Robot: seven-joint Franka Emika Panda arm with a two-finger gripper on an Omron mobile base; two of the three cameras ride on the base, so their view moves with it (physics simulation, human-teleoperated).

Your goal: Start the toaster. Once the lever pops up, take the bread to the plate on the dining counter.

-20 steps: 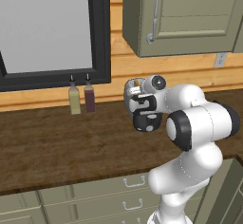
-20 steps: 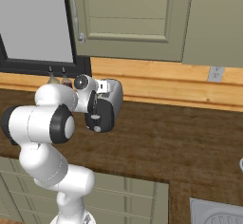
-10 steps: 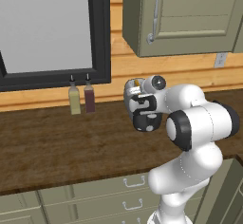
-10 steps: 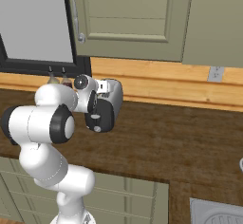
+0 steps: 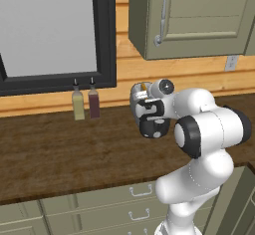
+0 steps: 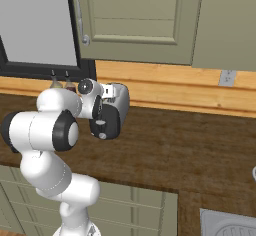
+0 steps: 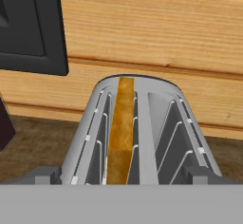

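The silver-grey toaster stands on the dark wood worktop against the wooden wall, seen from just above its near end in the hand view. The bread stands upright in its left slot, golden-brown crust edge up. My gripper is open, one fingertip low at each side of the toaster's near end, and holds nothing. From the base the toaster shows its black end panel with a pale dial, my gripper right over that end. The lever is too small to make out. The plate and the dining counter are out of view.
Two small bottles stand by the wall to the left of the toaster, under a black-framed window. A wall cabinet hangs above. Drawers run below the worktop's front edge. A grey sink corner lies far right.
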